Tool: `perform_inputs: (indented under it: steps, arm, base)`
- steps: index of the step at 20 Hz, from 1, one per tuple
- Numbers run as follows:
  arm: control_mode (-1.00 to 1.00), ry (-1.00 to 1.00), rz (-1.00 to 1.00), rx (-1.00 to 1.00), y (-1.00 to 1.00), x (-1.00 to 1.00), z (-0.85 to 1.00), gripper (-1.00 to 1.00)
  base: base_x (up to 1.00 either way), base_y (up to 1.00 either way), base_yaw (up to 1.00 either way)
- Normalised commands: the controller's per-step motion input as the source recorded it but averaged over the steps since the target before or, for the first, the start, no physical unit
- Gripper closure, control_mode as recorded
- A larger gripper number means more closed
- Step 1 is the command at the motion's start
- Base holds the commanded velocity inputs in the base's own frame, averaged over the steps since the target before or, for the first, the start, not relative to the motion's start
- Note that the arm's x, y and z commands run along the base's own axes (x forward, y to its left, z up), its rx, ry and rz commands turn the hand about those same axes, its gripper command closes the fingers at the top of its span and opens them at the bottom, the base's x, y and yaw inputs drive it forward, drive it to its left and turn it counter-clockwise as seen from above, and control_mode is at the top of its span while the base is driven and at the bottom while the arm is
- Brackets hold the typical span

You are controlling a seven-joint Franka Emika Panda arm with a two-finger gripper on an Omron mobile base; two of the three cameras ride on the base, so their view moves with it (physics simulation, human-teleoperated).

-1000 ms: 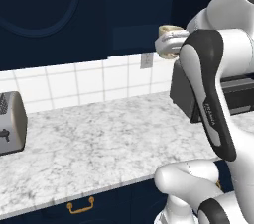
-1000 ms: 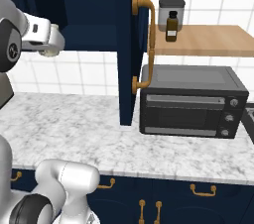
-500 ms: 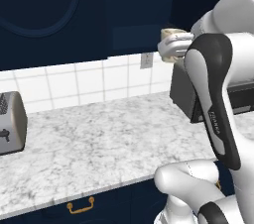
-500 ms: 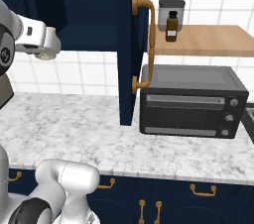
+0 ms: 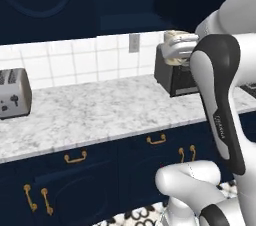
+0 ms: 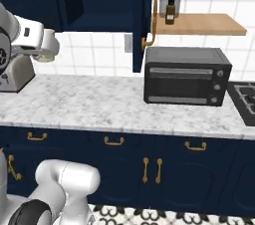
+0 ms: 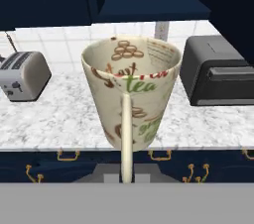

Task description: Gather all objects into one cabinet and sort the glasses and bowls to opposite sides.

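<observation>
1. Base has backed off since the earlier frames: both base views now take in the drawer fronts (image 6: 114,142) and floor. That's camera motion; the counter items haven't moved.
2. Gripper (image 5: 172,50) still clamped on the cream mug (image 7: 130,96), held upright in the air in front of the marble counter (image 5: 100,107).
3. Mug sits between toaster (image 7: 22,74) and oven (image 6: 187,75), below the open navy cabinet (image 6: 102,0).

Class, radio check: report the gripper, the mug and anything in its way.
Gripper shut on cream mug, held upright in front of the counter. Cabinet open above. Toaster and oven off to the sides.
</observation>
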Motion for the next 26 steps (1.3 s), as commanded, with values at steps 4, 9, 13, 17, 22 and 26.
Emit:
perform_inputs:
  steps: [4, 9, 13, 17, 22, 26]
  arm:
    - [1.00, 0.00, 0.00, 0.00, 0.00, 0.00, 0.00, 1.00]
    - [1.00, 0.00, 0.00, 0.00, 0.00, 0.00, 0.00, 1.00]
    - [1.00, 0.00, 0.00, 0.00, 0.00, 0.00, 0.00, 1.00]
    - [1.00, 0.00, 0.00, 0.00, 0.00, 0.00, 0.00, 1.00]
    - [1.00, 0.00, 0.00, 0.00, 0.00, 0.00, 0.00, 1.00]
    - [1.00, 0.00, 0.00, 0.00, 0.00, 0.00, 0.00, 1.00]
  base:
    - [-1.00, 0.56, 0.12]
    - [-0.99, 0.93, 0.08]
    - [-0.99, 1.00, 0.00]
    - [-0.76, 1.00, 0.00]
    - [-0.65, 1.00, 0.00]
    - [-0.56, 1.00, 0.00]
